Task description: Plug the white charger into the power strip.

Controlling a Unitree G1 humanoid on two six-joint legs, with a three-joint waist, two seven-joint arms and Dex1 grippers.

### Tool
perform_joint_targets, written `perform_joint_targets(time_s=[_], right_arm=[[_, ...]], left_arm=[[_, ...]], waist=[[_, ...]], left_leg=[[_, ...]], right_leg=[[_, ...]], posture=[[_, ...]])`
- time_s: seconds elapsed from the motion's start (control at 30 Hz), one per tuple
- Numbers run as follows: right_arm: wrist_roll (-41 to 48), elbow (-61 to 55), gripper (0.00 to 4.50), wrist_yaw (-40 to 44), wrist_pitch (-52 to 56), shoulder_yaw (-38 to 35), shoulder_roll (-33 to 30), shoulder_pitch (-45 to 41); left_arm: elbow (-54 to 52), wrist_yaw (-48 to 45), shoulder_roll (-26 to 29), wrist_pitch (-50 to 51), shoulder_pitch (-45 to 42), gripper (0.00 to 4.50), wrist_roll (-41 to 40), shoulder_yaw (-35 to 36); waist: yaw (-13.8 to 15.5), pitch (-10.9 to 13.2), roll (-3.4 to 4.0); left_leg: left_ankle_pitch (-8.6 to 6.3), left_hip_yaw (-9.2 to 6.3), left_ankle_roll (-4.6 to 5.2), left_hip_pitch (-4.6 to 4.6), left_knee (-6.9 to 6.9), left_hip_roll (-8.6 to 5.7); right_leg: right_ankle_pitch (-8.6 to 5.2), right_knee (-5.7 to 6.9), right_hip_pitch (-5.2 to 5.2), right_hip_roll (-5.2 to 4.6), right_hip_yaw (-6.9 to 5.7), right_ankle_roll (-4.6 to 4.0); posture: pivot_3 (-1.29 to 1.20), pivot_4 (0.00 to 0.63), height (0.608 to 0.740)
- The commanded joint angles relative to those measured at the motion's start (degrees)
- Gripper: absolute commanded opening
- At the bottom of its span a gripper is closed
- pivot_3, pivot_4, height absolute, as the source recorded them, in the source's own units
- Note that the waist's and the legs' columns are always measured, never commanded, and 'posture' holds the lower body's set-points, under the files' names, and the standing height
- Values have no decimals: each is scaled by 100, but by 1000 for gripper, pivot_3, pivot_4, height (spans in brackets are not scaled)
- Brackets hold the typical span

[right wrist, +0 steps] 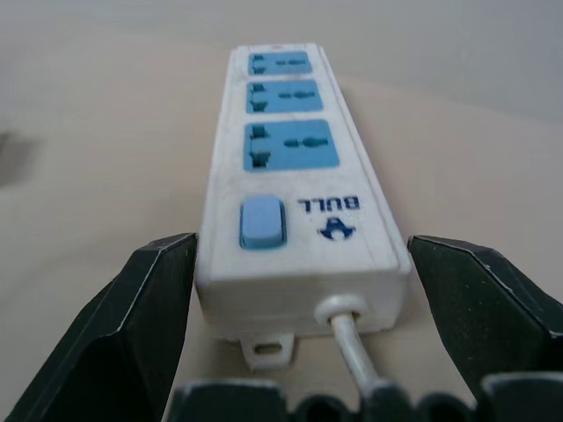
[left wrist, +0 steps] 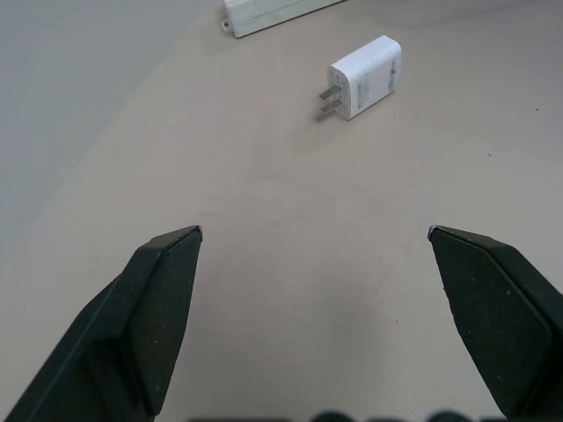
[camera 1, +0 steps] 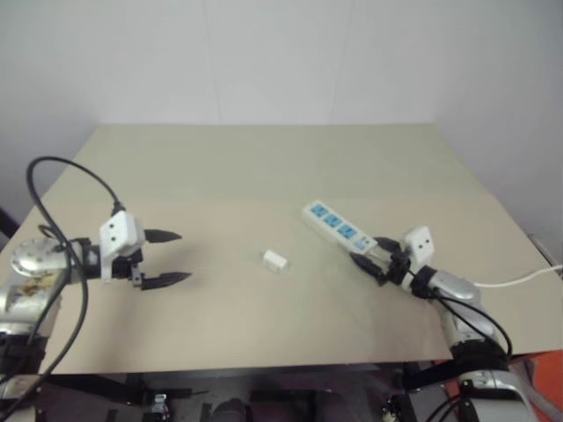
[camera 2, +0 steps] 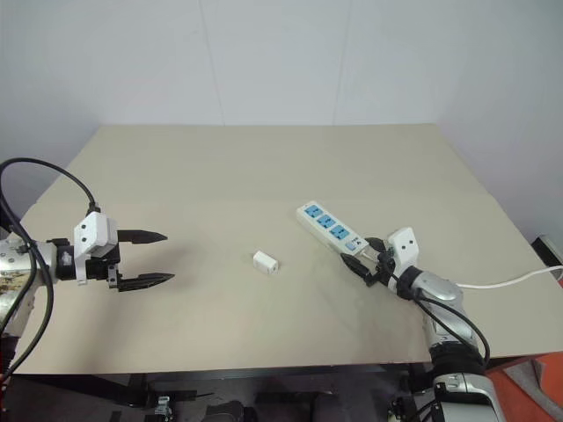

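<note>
The white charger (camera 1: 275, 260) lies on its side in the middle of the tan table, its two metal prongs showing in the left wrist view (left wrist: 369, 76). The power strip (camera 1: 337, 226), white with three blue sockets, lies at an angle to the charger's right. My right gripper (camera 1: 371, 253) is open and straddles the strip's cable end (right wrist: 299, 202); both fingers sit close to the strip's sides. My left gripper (camera 1: 183, 257) hovers open and empty over the table, left of the charger and pointing toward it.
The strip's thin white cable (camera 1: 519, 280) runs off past the table's right edge. A black cable (camera 1: 70, 171) loops above my left arm. The tan tabletop (camera 1: 264, 167) stretches back to a white wall.
</note>
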Motion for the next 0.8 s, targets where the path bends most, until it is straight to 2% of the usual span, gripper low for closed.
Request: perform_joint_targets(time_s=[0.03, 0.43, 0.57, 0.6, 0.7, 0.8], right_arm=[[44, 223, 4453, 60, -277, -60, 50, -213], [82, 1114, 4453, 339, -922, -109, 403, -627], [9, 1321, 3548, 500, -1274, -48, 382, -585], [-30, 1371, 3403, 518, -1351, -18, 380, -582], [-92, 1522, 3412, 537, -1502, 14, 400, -609], [-163, 1648, 3412, 576, -1603, 58, 385, -651]], left_arm=[[-114, 34, 37, 13, -85, 4500, -21, 56], [-207, 8, 3, 127, -215, 4500, -70, -3], [-103, -167, -29, 54, -440, 4500, -19, -177], [-52, -245, -57, 34, -566, 4500, 10, -279], [253, -566, -180, -113, -1162, 4500, 193, -679], [837, -918, -415, -371, -2161, 4500, 806, -1408]], waist=[[-2, 0, 0], [-13, 0, 0], [-4, 0, 0], [0, 0, 0], [11, 0, -1], [7, 0, -2]], left_leg=[[0, 0, 0, 0, 0, 0], [0, 0, 0, 1, -1, 2], [0, 0, 0, 1, 0, 1], [0, -1, 0, 1, 0, 1], [0, -1, 0, 4, 1, -3], [1, 4, 0, 3, 4, -11]], right_leg=[[0, 0, 0, 0, 0, 0], [0, 1, -1, 1, 0, 0], [0, 0, 1, 0, 0, 0], [0, 0, 2, 0, -1, 0], [0, 0, 9, 2, -4, 0], [0, -1, 10, 7, -6, 0]], posture=[[0, 150, 740], [0, 150, 740], [0, 150, 740], [0, 150, 740], [0, 150, 740], [0, 150, 740]])
